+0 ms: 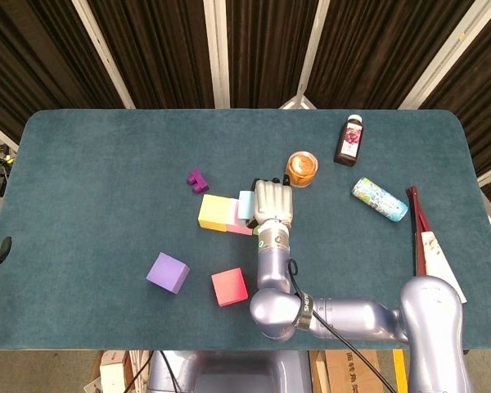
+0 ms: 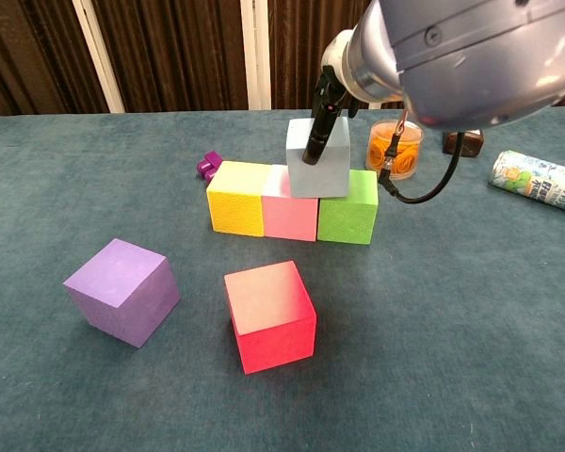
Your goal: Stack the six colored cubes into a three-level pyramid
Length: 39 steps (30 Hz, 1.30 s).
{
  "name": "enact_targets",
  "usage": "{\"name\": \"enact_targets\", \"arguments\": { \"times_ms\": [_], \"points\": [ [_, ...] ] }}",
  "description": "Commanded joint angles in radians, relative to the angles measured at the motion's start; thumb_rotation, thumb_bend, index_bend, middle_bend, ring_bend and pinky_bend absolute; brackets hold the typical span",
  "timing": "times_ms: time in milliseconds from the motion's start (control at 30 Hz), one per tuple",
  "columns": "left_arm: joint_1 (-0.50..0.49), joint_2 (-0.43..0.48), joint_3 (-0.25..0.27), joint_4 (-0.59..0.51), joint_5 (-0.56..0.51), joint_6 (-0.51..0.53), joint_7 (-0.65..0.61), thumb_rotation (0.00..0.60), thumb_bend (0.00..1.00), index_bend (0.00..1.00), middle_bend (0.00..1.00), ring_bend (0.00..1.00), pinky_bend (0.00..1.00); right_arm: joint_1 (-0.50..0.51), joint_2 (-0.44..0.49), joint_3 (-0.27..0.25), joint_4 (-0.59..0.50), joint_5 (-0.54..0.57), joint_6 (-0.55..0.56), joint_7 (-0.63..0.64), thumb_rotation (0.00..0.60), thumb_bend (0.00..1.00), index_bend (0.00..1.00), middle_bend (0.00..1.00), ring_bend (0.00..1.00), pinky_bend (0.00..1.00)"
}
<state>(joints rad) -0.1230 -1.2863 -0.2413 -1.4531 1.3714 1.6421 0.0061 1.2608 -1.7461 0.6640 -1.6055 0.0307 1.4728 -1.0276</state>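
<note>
Base row is laid: yellow cube [image 2: 238, 197], pink cube [image 2: 291, 207] and green cube [image 2: 348, 207] side by side, touching. The grey cube [image 2: 317, 158] is held by the right hand [image 1: 273, 200], fingers [image 2: 321, 127] down its front face; it sits over the pink/green seam, with its right side looking slightly raised in the chest view. Full seating cannot be told.

Step in hand, as judged: grey to be placed as the first second-level block. It should be centred on the pink/green seam, squared to the row and set flat before the fingers are opened. Release is best done straight up, so the base row is not dragged.

Still loose on the table [image 1: 98, 180]: purple cube [image 2: 122, 290] and red cube [image 2: 269, 315], near the front and well apart from the row. One is needed beside grey, over yellow/pink; the other on top.

Left hand is barely in view, at the left edge of the head view.
</note>
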Motion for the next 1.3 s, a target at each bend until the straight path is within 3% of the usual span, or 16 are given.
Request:
{"name": "enact_targets", "arguments": {
  "times_ms": [33, 1100, 1300],
  "points": [
    [0.0, 0.0, 0.0, -0.001, 0.0, 0.0, -0.001, 0.6, 0.33, 0.07, 0.02, 0.0, 0.0, 0.0, 0.004, 0.002, -0.008, 0.007, -0.001, -0.01, 0.6, 0.2, 0.34, 0.33, 0.18, 0.0],
    [0.002, -0.005, -0.004, -0.002, -0.002, 0.008, 0.0, 0.6, 0.33, 0.07, 0.02, 0.0, 0.0, 0.003, -0.005, 0.017, 0.013, 0.0, -0.009, -0.005, 0.6, 0.2, 0.31, 0.32, 0.18, 0.0],
    [0.002, -0.007, -0.007, -0.002, -0.006, 0.008, -0.001, 0.6, 0.33, 0.07, 0.02, 0.0, 0.0, 0.002, -0.003, 0.018, 0.013, -0.004, -0.02, -0.001, 0.6, 0.2, 0.31, 0.36, 0.19, 0.0]
  ]
}}
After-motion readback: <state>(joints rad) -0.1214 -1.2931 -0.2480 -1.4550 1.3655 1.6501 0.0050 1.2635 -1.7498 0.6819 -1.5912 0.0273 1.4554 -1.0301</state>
